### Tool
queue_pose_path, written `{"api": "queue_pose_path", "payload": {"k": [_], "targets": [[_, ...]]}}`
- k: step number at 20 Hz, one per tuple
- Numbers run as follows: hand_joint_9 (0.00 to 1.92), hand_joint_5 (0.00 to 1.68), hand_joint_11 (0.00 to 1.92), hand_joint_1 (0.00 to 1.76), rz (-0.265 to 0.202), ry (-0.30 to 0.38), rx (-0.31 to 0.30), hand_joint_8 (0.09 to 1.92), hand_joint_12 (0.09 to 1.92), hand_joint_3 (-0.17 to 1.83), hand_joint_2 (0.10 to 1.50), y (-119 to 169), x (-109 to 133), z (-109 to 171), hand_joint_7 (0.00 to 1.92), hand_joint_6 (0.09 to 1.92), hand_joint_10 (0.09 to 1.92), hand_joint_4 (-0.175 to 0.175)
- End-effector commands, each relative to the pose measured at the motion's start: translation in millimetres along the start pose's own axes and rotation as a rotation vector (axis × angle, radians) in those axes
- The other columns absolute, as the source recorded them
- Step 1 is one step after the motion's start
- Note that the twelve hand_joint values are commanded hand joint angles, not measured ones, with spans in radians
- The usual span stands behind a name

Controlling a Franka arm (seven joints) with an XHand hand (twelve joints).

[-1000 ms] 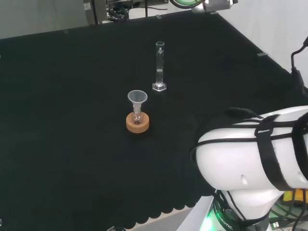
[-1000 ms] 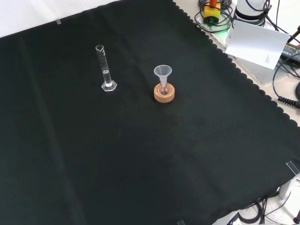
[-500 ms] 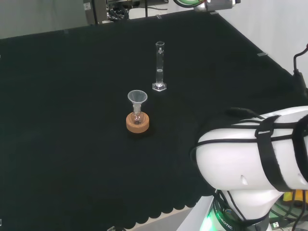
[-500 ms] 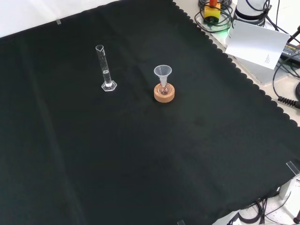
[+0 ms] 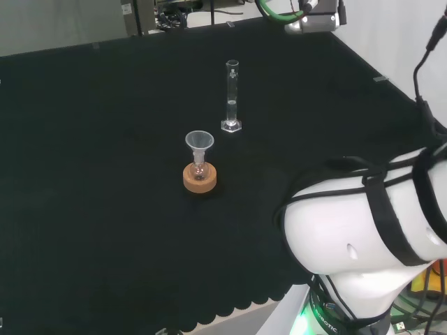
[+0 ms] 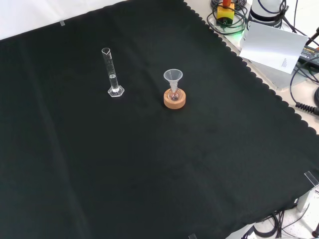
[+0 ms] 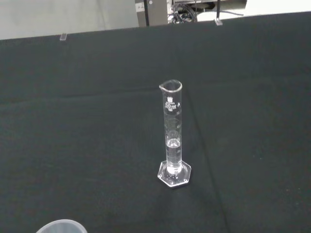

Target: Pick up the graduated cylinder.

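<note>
A slim clear graduated cylinder on a hexagonal foot stands upright, open black cloth all round; the fingers' state I cannot tell.

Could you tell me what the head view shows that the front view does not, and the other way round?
The head view alone takes in the arm's big white link with black straps at its right, standing before the near edge of the black cloth.

The front view takes in more of a tilted white card and coiled cables beyond the cloth's scalloped edge at upper right.

Both show the graduated cylinder upright on its hexagonal foot, and apart from it a funnel sitting in a small flask on a cork ring.
</note>
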State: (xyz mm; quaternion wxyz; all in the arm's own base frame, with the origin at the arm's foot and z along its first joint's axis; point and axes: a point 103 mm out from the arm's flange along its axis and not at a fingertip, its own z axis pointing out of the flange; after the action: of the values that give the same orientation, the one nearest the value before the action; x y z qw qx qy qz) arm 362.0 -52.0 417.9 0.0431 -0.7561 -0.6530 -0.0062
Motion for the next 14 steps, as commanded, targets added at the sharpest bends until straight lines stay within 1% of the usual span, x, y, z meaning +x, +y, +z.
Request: {"api": "queue_pose_path", "payload": {"k": [1, 4, 7, 8, 11, 14], "targets": [[0.46, 0.28, 0.07, 0.24, 0.003, 0.064, 0.021, 0.51, 1.36, 0.0, 1.34, 82, -46, 48, 0.03, 0.09, 0.09, -0.028], [0.46, 0.28, 0.07, 0.26, -0.001, 0.072, 0.039, 0.51, 1.36, 0.0, 1.34, 110, -52, 64, 0.04, 0.09, 0.09, -0.03], [0.46, 0.28, 0.07, 0.27, -0.006, 0.074, 0.046, 0.51, 1.36, 0.0, 1.33, 129, -53, 80, 0.04, 0.09, 0.09, -0.031], [0.46, 0.28, 0.07, 0.28, -0.005, 0.079, 0.056, 0.51, 1.36, 0.0, 1.33, 134, -54, 86, 0.04, 0.09, 0.09, -0.031], [0.46, 0.28, 0.07, 0.29, -0.01, 0.085, 0.07, 0.51, 1.36, -0.01, 1.33, 143, -51, 103, 0.04, 0.09, 0.09, -0.032], [0.46, 0.28, 0.07, 0.3, -0.004, 0.093, 0.088, 0.51, 1.36, -0.01, 1.33, 147, -51, 118, 0.04, 0.09, 0.09, -0.034]]}}
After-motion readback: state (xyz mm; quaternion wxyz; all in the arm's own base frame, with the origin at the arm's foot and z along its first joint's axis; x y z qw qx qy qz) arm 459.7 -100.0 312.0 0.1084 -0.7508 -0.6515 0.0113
